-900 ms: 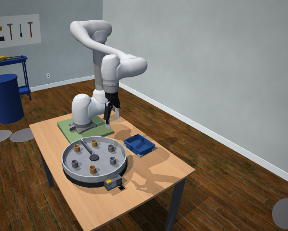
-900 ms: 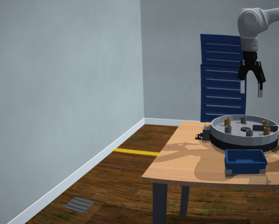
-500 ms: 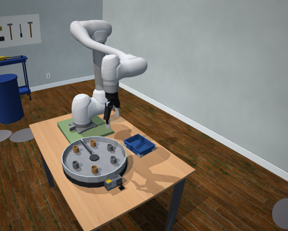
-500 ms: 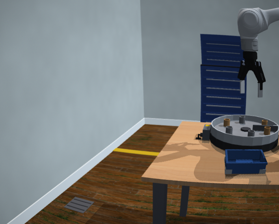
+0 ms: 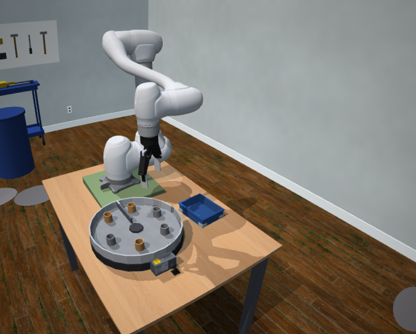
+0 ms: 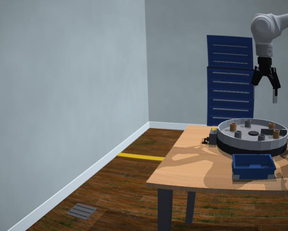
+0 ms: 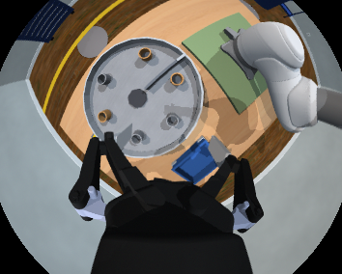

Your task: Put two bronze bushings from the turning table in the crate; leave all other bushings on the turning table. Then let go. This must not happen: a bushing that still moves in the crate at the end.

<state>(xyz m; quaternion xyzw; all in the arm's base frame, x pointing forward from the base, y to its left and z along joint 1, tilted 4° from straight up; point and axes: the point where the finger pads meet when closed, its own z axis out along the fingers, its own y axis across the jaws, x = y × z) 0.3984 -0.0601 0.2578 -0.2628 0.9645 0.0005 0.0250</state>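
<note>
The hand (image 5: 150,175) is hanging high above the tabletop (image 5: 215,247), its fingers spread as wide as they go and gripping nothing. In the top view it is sitting over the green base plate (image 5: 93,183), beyond the far rim of the turning table (image 5: 136,255); in the exterior view it is hovering well above the right part of that tray.

Six bushings are standing upright on the turning table, spaced around its dark centre hub (image 5: 136,227). Three are bronze: one bronze bushing (image 5: 131,207) at the far side just right of the grey wiper bar (image 5: 124,211), a second (image 5: 107,216) at the far left beyond that bar, and a third (image 5: 139,244) near the front rim. Three grey bushings are filling the other spots, at the far right (image 5: 157,211), the right (image 5: 164,229) and the near left (image 5: 110,239).

The blue crate (image 5: 201,210) is resting on the tabletop just right of the turning table, with no bushing showing inside it. A small grey control box (image 5: 162,264) is sitting against the tray's near rim.
</note>
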